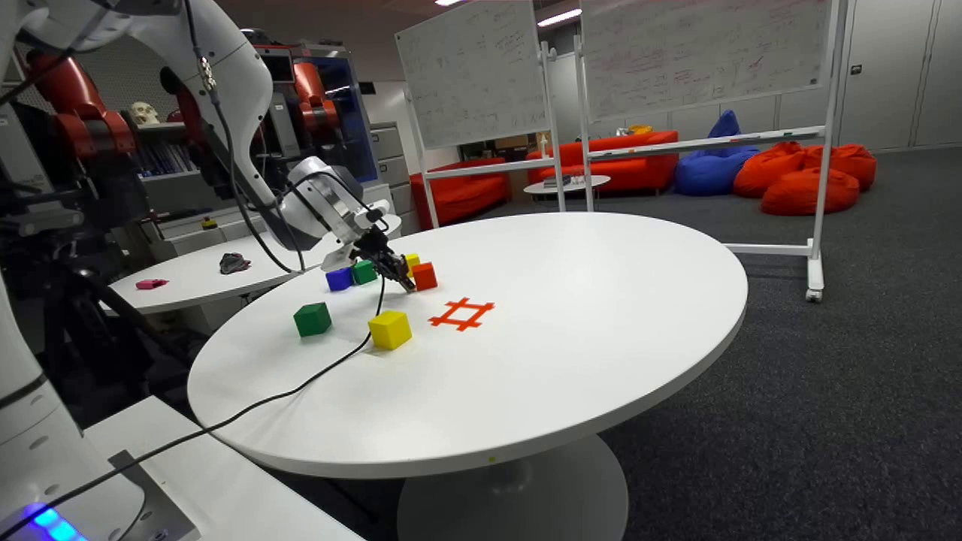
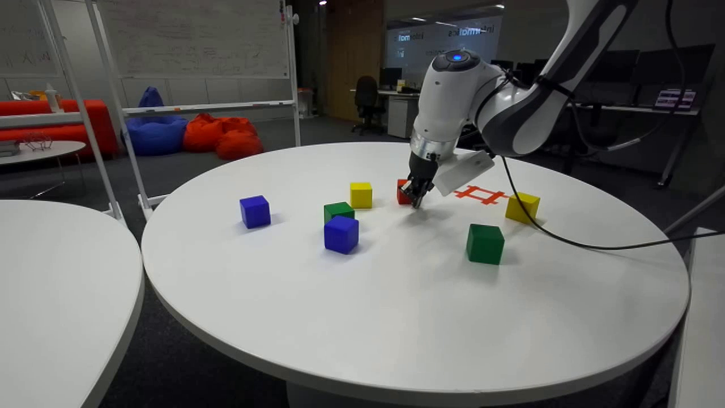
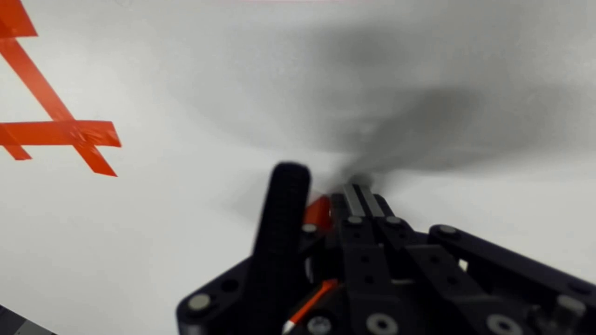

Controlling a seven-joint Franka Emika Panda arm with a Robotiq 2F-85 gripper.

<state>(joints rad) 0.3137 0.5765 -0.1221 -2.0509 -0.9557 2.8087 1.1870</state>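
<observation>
Red cube (image 2: 402, 192) sits on the round white table (image 2: 340, 328), just beside the gripper (image 3: 360, 190); whether the two touch cannot be told. The wrist view shows the hand fully closed, its tips together and gripping nothing. Near the cube stands a yellow cube (image 2: 361, 195); farther along, a blue cube (image 2: 341, 234) partly hides a green cube (image 2: 338, 209). Red tape (image 3: 56, 134) makes a hash shape on the tabletop. A black cable (image 1: 301, 387) runs across the table. Behind, in an exterior view, a glassy panel (image 2: 416, 54) carries pale lettering that seems to spell "informatics", apparently reversed, with a shorter, partly lost version beside it. Handwriting, some reddish, covers the whiteboards (image 1: 703, 56), too faint to read. A lit monitor (image 2: 675, 99) shows details too small to make out.
</observation>
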